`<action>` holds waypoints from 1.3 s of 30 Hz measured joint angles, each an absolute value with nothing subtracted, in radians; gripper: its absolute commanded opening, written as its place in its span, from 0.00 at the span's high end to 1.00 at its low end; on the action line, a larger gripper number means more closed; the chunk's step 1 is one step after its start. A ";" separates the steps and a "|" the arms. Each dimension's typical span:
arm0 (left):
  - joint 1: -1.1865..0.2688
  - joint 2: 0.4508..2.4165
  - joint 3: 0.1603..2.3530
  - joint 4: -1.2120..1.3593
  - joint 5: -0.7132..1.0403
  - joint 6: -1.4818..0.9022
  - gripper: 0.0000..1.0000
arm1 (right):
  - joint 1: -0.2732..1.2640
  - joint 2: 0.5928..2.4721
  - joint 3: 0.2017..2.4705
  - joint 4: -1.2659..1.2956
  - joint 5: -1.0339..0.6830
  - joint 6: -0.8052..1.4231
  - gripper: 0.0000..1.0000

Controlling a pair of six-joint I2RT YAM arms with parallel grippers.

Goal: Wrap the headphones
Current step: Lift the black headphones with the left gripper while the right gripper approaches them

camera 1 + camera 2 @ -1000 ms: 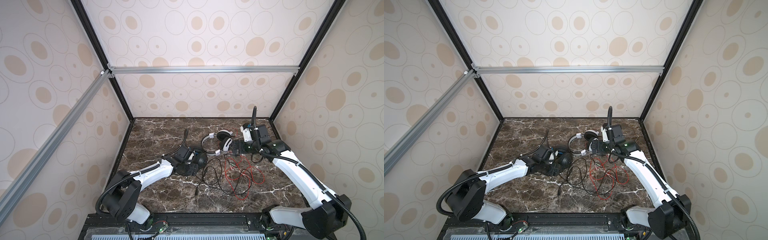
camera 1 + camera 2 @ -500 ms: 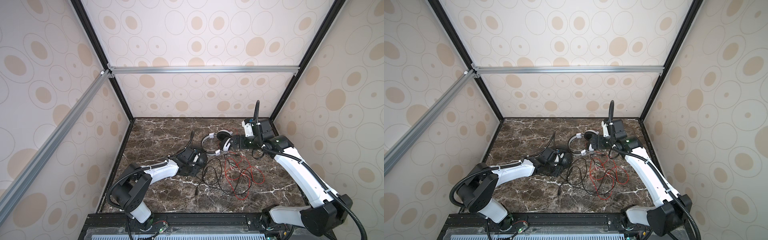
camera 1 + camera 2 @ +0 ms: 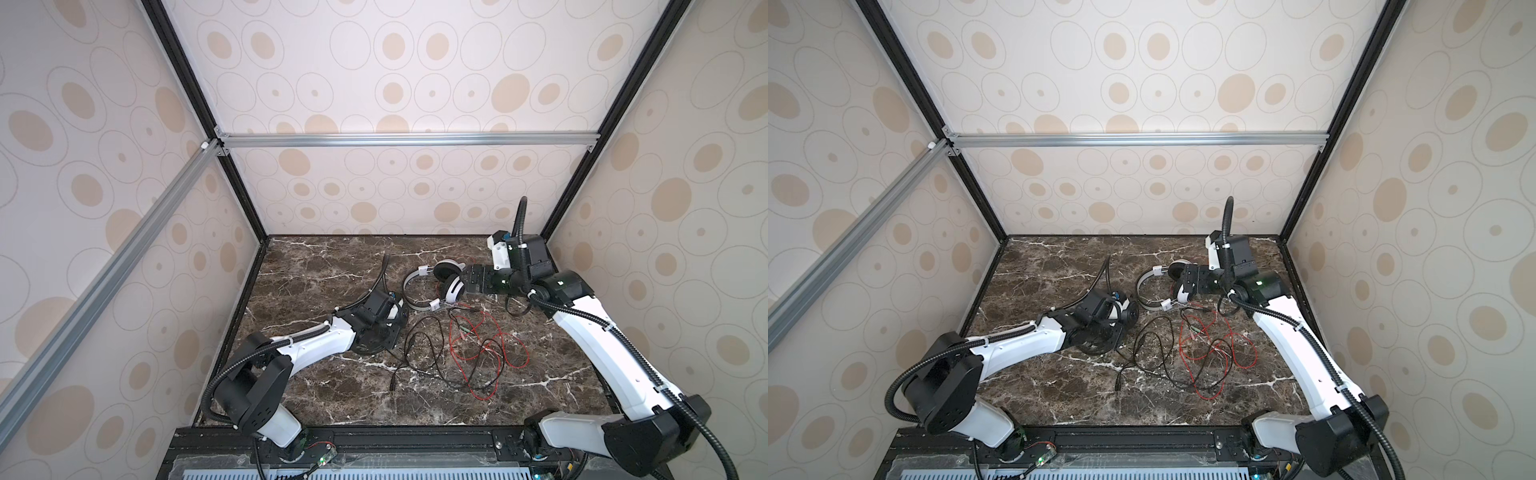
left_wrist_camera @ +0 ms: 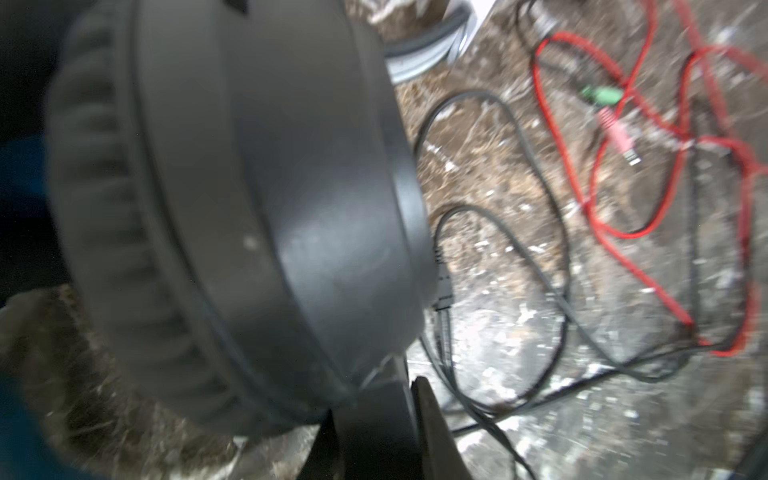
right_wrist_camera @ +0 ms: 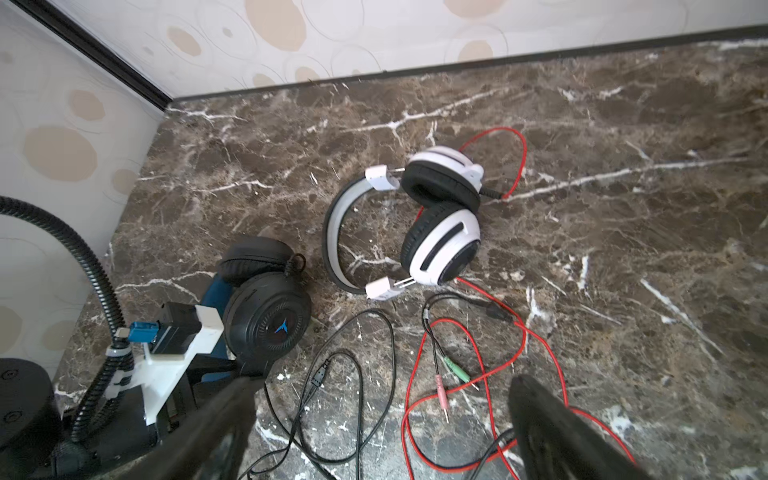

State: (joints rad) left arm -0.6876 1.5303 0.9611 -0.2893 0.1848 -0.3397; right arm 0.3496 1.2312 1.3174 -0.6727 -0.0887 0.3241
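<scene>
My left pincer (image 4: 399, 415) is at the black headset (image 5: 270, 324); grip unclear. My right pincer (image 5: 386, 415), spread wide, faces the white headset (image 5: 444, 245).

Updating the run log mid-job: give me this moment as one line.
left gripper: at black headset, grip unclear | right gripper: open, by white headset | black cord, red cord: loose, unwrapped

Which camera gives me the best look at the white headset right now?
The right wrist view: the white headset lies whole and sharp there, band and both cups clear. In both top views it is small and far off. The left wrist view catches only a blurred strip of its band.
</scene>
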 measured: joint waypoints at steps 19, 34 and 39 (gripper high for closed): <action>-0.564 1.659 1.723 -0.457 0.485 -0.844 1.00 | 0.350 1.075 1.036 -0.184 -0.467 0.493 0.00; -0.564 1.686 1.723 -0.350 0.596 -1.008 1.00 | 0.483 1.201 0.925 0.189 -0.576 0.615 0.00; -0.564 1.686 1.723 -0.335 0.624 -1.027 1.00 | 0.506 1.242 0.926 0.234 -0.565 0.604 0.06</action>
State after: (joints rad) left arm -0.5636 1.6859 1.7229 -0.3351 0.6239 -1.0267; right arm 0.5060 1.2423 0.9257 0.2340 -0.5648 0.6041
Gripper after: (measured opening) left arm 0.192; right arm 0.962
